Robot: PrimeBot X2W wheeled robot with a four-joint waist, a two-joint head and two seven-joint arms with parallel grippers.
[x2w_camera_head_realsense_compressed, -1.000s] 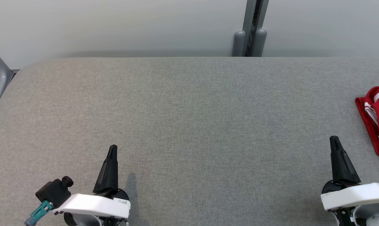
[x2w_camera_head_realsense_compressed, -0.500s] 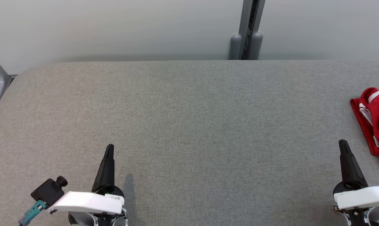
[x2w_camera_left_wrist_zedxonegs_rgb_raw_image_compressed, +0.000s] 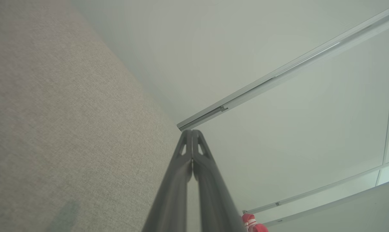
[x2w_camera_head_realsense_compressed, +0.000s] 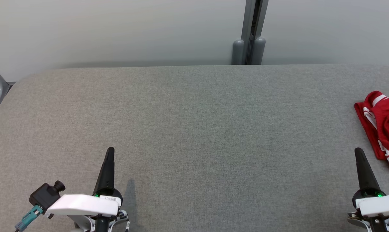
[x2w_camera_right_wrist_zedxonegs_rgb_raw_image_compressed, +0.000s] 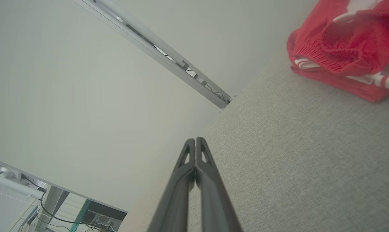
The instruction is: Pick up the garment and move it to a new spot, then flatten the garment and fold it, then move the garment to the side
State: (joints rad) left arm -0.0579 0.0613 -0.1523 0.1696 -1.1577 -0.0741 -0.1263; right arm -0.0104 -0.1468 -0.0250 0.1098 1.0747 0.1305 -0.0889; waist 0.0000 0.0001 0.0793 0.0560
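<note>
At the frame's right edge a red-and-white garment (x2w_camera_head_realsense_compressed: 383, 129) lay on the grey fabric table (x2w_camera_head_realsense_compressed: 194, 129), a pale wall (x2w_camera_head_realsense_compressed: 117, 29) behind. The left gripper (x2w_camera_head_realsense_compressed: 110, 150) and right gripper (x2w_camera_head_realsense_compressed: 358, 150) held nothing, jaws pressed together. The wrist label (x2w_camera_head_realsense_compressed: 109, 199) was too small to read.

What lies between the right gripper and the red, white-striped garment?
Nothing: from right gripper to red white-striped garment, the grey fabric table is bare, in the head view.
</note>
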